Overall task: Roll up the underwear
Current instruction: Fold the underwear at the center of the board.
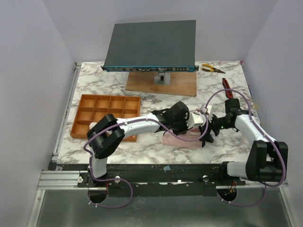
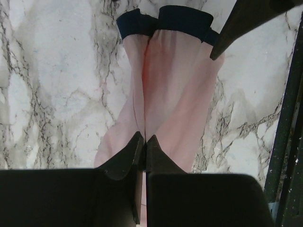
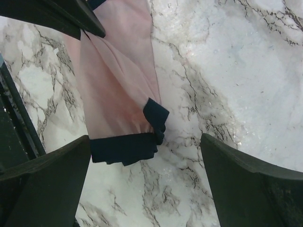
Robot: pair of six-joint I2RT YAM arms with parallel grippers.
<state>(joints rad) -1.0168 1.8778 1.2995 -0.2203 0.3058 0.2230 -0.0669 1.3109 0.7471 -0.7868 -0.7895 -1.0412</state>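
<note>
From above: pale pink underwear [image 1: 182, 138] lies on the marble table [image 1: 222, 151], near its front edge and right of the orange-brown tray [image 1: 81, 115], with both arms bent over it. Left wrist: the left gripper [image 2: 144, 138] is pinched tight on a fold of the cloth. Right wrist: the right gripper [image 3: 145, 139] is spread wide, with one finger on each side of the garment's dark-edged end.
</note>
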